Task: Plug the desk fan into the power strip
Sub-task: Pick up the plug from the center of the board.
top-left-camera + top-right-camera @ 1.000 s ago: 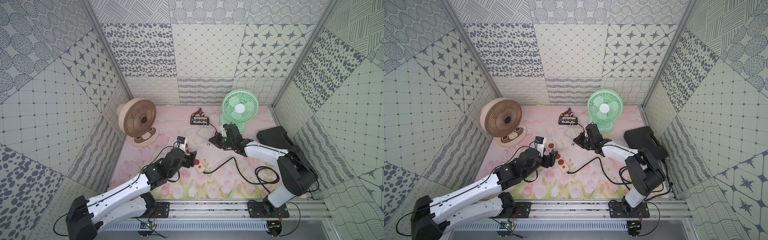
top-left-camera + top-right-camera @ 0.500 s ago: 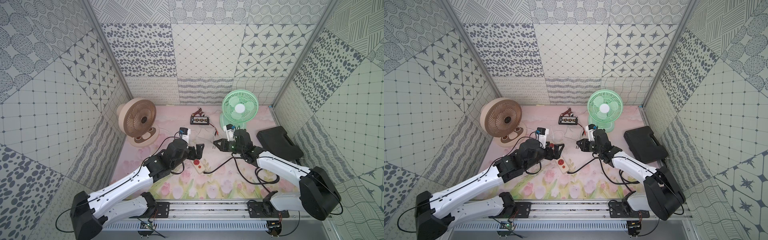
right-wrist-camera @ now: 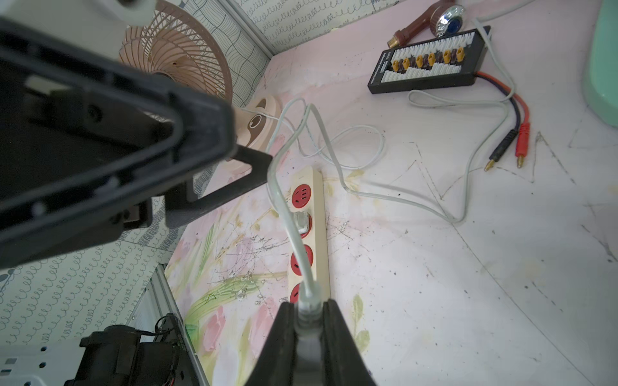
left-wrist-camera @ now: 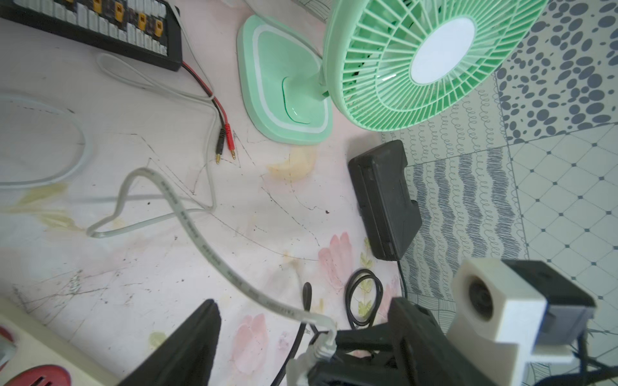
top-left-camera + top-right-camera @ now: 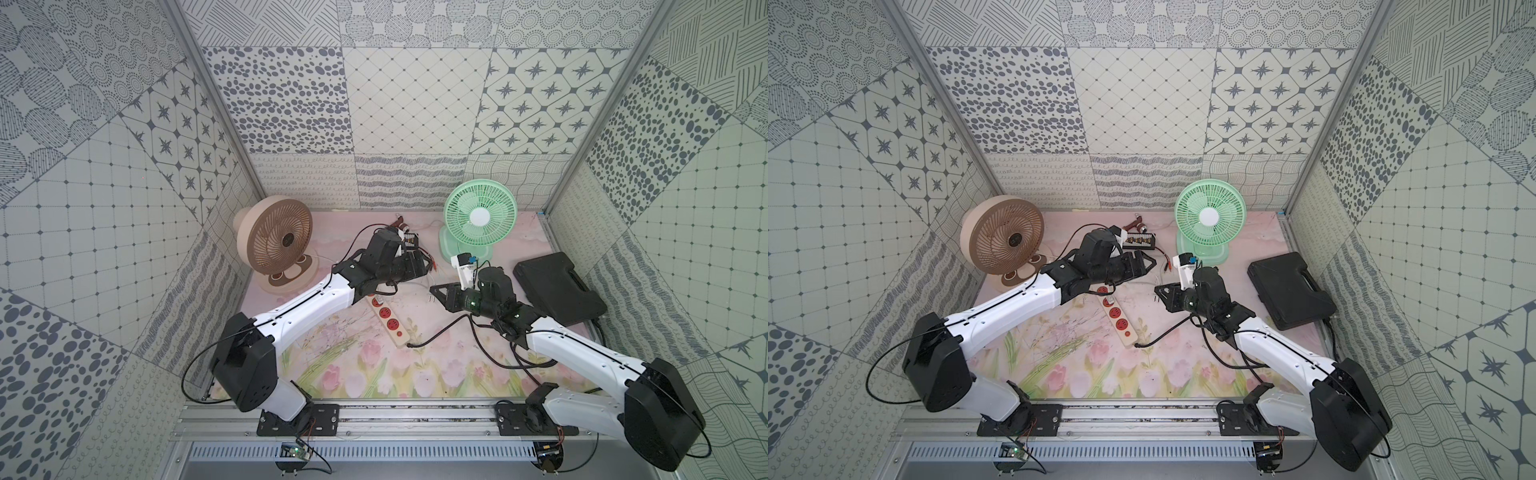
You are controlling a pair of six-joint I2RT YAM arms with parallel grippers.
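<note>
On the pink flower mat [image 5: 353,374], between the two arms, the power strip [image 5: 390,324] lies flat and slanted, with its red holes facing up. Its black wire [image 5: 419,343] comes out of the end nearer the rail. In both top views the left arm covers the far end of the strip. The right wrist view shows the strip [image 3: 319,214] better: a small clear plug [image 3: 302,222] sits in the second hole from the far end. The right gripper [image 3: 309,309] is squeezed tight on another plug [image 3: 308,299], which has a grey cord [image 3: 290,230]. That plug is up off the mat, near the strip but not touching it. The cord [image 4: 207,250] bends over the mat and runs off toward the green fan [image 5: 480,216], which stands at the back. The left gripper [image 5: 1148,266] hangs over the far end of the strip with its jaws apart, and it holds nothing. It sits close to the right gripper [image 5: 1159,293], tip facing tip, with a gap between them. A brown fan [image 5: 278,241] stands at the back by the left wall. A small black board [image 5: 1140,240] lies between the two fans, and its red and black leads [image 3: 508,140] rest on the mat. A black case [image 5: 557,291] lies by the right wall.
</note>
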